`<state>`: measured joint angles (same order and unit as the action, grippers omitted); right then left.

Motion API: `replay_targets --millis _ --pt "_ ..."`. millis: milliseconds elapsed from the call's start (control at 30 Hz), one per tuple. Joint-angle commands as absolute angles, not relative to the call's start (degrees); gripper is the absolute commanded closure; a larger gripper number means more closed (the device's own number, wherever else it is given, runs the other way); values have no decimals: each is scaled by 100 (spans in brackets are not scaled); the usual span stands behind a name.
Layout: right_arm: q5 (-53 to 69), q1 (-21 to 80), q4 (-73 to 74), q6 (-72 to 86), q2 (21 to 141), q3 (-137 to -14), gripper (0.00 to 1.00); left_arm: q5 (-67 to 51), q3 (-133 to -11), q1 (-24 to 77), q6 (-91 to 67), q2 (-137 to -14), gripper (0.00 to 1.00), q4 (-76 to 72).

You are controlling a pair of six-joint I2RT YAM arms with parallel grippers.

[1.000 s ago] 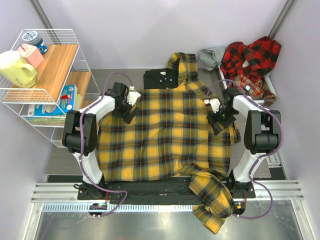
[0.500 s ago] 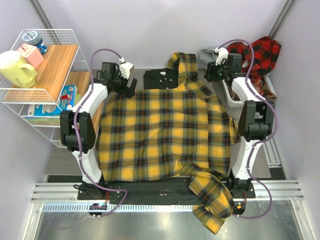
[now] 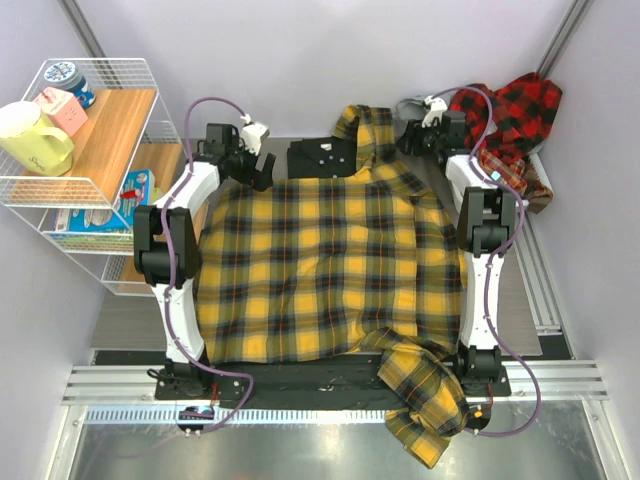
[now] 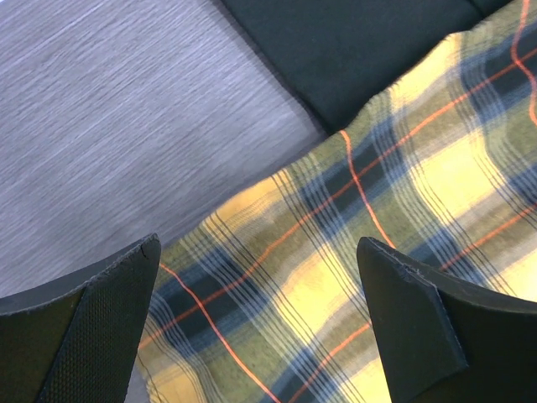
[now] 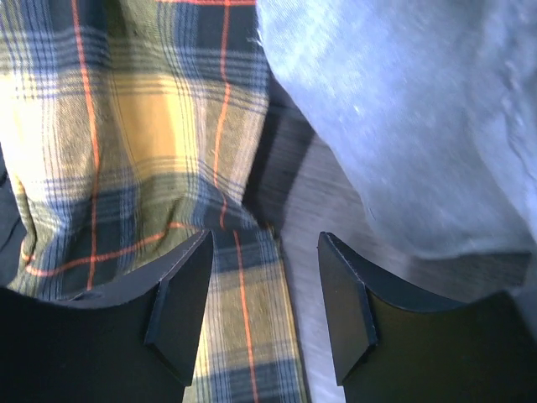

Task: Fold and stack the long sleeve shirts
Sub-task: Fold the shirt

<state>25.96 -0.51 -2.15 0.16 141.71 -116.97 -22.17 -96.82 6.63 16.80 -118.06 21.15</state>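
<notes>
Yellow shirt (image 3: pixel 330 270) flat on worktop (image 4: pixel 126 101), side edge touching black shirt (image 3: pixel 320 158). Left pincer (image 4: pixel 256 252) open over its corner left of black shirt; right pincer (image 5: pixel 264 252) open over the corner to the right.

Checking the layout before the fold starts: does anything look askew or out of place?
Yes. The yellow plaid shirt lies spread flat, but one sleeve trails off the near edge of the table by the right arm's base, crumpled. Another part is bunched at the far edge beside the black shirt.
</notes>
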Motion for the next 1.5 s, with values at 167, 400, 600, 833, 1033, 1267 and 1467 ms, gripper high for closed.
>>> replay_targets --millis 167,400,600,833,1033,1267,1467 --pt "2655 272 -1116 255 14668 -12453 41 -2109 -10169 554 1924 -12085 0 1749" --pt "2426 299 -1204 229 15099 -12893 41 -2311 -11169 448 2399 -12691 1 2863" --pt "2522 281 -1283 158 14889 -12613 62 -2250 -11531 387 2601 -13078 5 3050" --pt "2707 290 -1459 26 14177 -11953 99 -2355 -11926 378 3611 -13376 12 3653" --pt "2952 281 -1459 96 13659 -11962 99 -2549 -12366 369 4885 -13676 28 4218" --pt "3129 281 -1345 79 13368 -12015 99 -2189 -12551 378 5466 -13957 36 4570" --pt "3225 281 -1187 26 13184 -11980 99 -2065 -12419 369 5590 -14001 52 4561"
